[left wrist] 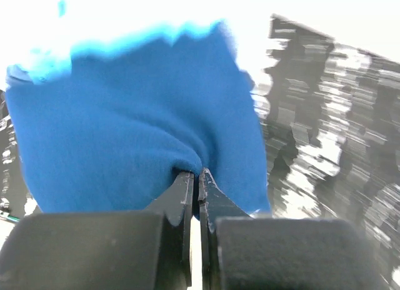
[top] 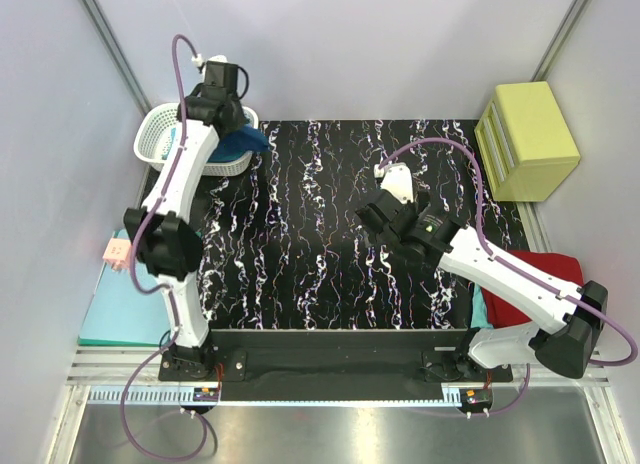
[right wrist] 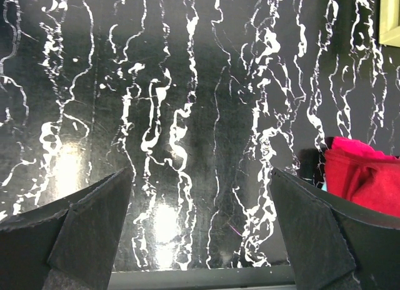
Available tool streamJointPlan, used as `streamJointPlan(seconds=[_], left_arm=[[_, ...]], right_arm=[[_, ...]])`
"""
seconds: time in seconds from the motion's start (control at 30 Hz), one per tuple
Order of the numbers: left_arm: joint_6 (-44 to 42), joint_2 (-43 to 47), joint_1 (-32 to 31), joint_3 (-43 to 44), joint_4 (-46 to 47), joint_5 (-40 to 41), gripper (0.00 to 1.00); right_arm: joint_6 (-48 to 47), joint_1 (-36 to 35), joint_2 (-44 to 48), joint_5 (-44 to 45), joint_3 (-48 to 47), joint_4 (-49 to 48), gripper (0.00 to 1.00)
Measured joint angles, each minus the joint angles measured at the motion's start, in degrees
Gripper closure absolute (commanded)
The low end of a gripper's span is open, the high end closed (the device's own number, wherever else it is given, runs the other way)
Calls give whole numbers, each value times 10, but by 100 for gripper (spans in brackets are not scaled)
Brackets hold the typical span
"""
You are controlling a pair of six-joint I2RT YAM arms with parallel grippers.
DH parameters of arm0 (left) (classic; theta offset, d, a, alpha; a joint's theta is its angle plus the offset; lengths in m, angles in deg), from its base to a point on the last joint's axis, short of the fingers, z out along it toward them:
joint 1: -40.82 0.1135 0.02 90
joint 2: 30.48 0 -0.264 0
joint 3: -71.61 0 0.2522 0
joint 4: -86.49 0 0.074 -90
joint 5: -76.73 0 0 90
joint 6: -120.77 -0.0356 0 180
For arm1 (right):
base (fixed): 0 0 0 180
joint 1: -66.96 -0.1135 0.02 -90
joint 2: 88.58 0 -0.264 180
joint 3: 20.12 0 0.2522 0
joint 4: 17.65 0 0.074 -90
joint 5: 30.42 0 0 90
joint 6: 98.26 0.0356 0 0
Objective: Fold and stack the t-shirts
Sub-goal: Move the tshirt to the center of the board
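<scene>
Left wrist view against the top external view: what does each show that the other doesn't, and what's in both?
Only the left wrist view: the left gripper close up, its jaws pinched shut on a fold of the blue t-shirt. Only the top external view: the white basket beside that shirt, the red t-shirt under the right arm, and the yellow drawer unit. Both: the blue t-shirt and the black marbled mat.

White plastic lattice basket point(top: 150, 136) upper L; yellow plastic drawer box point(top: 530, 134) upper R; black white-veined mat point(top: 300, 234) ctr; flat teal board point(top: 115, 314) lower L.
</scene>
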State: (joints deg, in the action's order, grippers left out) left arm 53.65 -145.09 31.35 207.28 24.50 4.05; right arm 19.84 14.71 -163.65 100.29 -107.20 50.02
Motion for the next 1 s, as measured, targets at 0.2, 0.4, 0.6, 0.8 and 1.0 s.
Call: streamJointPlan(seconds=[0.2, 0.4, 0.6, 0.8, 1.0], left_arm=[[-2, 126, -83, -29, -8, 4, 100], [-2, 227, -122, -91, -29, 24, 100], [17, 308, -198, -223, -32, 32, 100], [53, 316, -257, -372, -29, 33, 100], [76, 280, -336, -430, -21, 26, 100]], right_arm=[[-9, 0, 0, -10, -4, -15, 0], [-20, 0, 0, -8, -20, -18, 0], [-37, 0, 0, 12, -64, -24, 0], [-43, 0, 0, 22, -85, -34, 0], [-33, 0, 2, 20, -85, -32, 0]])
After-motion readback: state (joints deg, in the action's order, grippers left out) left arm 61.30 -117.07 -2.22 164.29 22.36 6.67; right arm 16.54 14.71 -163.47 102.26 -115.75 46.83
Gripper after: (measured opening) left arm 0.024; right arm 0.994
